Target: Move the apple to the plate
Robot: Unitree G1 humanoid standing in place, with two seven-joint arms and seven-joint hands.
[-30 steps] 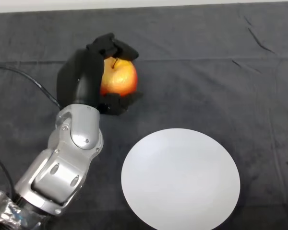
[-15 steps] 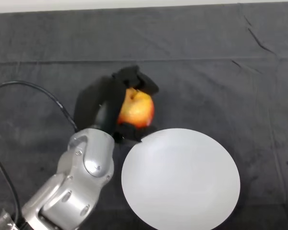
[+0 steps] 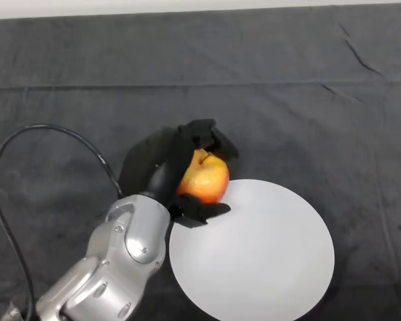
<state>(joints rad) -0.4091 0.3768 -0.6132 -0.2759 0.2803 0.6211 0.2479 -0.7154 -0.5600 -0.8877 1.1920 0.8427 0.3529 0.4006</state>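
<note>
Head view: left hand (image 3: 162, 160) has fingers and thumb curled around the apple (image 3: 204, 178), stem up. Apple sits over the upper-left rim of the white plate (image 3: 267, 261); can't tell if it touches the plate. Rest of plate is bare. Dark cloth (image 3: 307, 100) covers the table.

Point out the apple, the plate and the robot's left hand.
apple (image 3: 205, 179), head view, on its orange-red skin, facing the camera.
plate (image 3: 267, 254), head view, on the bare white middle.
left hand (image 3: 154, 160), head view, on the black back of the hand behind the apple.
</note>
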